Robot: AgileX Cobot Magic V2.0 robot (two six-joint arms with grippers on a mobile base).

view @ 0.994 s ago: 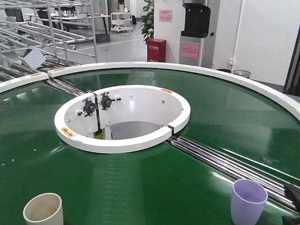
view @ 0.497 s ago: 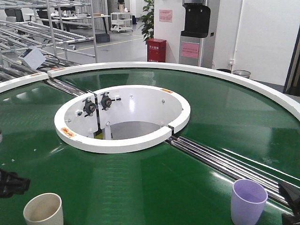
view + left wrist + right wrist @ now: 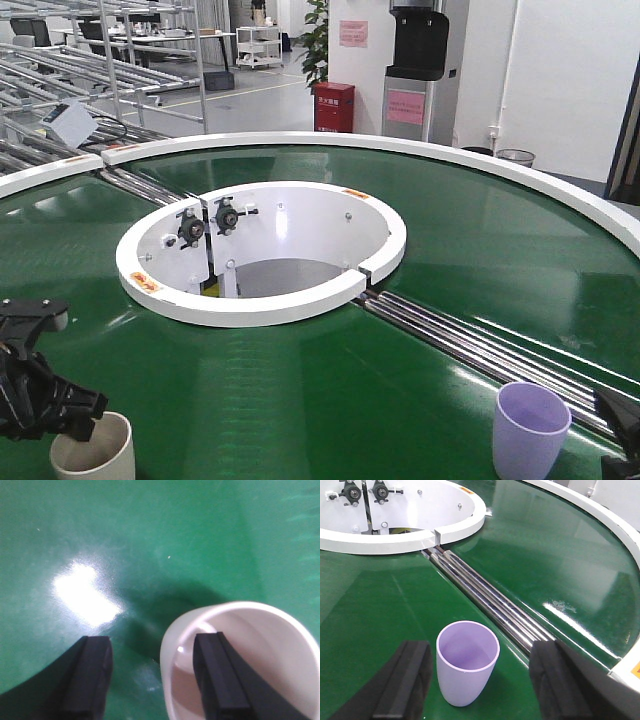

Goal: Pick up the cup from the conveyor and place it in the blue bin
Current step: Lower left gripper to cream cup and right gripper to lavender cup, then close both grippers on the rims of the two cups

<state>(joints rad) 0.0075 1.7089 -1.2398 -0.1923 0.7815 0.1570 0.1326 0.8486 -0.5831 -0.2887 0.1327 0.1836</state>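
At the far left my left pincer [image 3: 45,405] hangs low over the conveyor [image 3: 300,390], above its glossy dark-green belt; its jaws are spread. In the left wrist view they straddle the near wall of the cream cup [image 3: 250,645]: one black pad [image 3: 92,675] is outside over the bare belt and the other is down inside the cup's mouth; I cannot tell whether the inner pad touches the wall. That cup stands upright on the belt at the lower left corner of the front view, just beside the pincer's dark body; a bright glare patch lies on the belt to its left in the wrist view. Behind, at upper left, stand metal racks [image 3: 100,60]. Further right is the white central ring [image 3: 262,308], with two black bearing blocks bolted to its inner wall; past the ring's split the steel rollers [image 3: 470,345] run diagonally across the belt toward the lower right. The white outer rim [image 3: 400,143] curves round the far side. Near the rollers' lower end the lavender cup [image 3: 530,428] stands upright and empty on the belt, just beside them; my right pincer [image 3: 482,682] is spread wide but still short of it, off to its right, its dark fingers both apart from the cup; it grips nothing.
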